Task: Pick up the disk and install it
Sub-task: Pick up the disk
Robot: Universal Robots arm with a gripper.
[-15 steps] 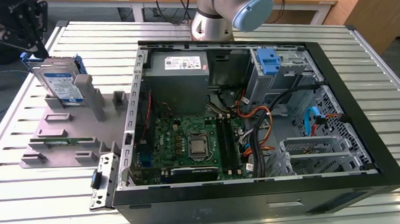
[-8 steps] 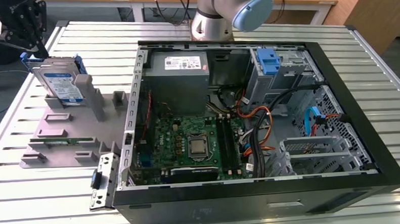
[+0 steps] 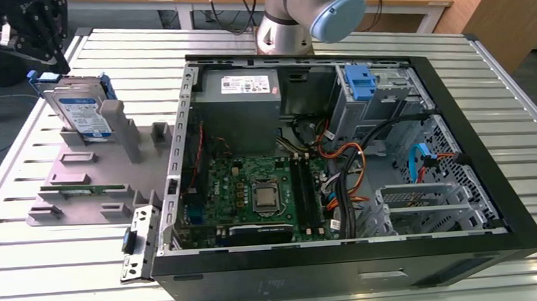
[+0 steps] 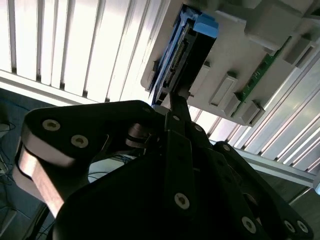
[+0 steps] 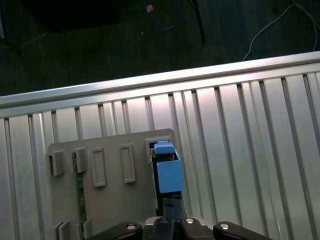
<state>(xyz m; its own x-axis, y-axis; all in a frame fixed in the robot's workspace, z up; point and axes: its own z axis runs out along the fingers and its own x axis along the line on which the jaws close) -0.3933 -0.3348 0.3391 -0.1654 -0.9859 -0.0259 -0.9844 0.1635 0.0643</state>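
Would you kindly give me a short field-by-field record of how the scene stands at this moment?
disk: upright in the grey fixture, on the exterior view's left
tool: at the disk's upper end; contact cannot be told
computer case: open, to the exterior view's right of the fixture
installation: not yet done; disk outside the case

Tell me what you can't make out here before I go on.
- Pincer contact with disk: second wrist view, pincer's own body blocks it.
- Disk's lower edge: exterior view, sunk in the grey holder.
- Pincer's upper part: exterior view, cut by the top edge.
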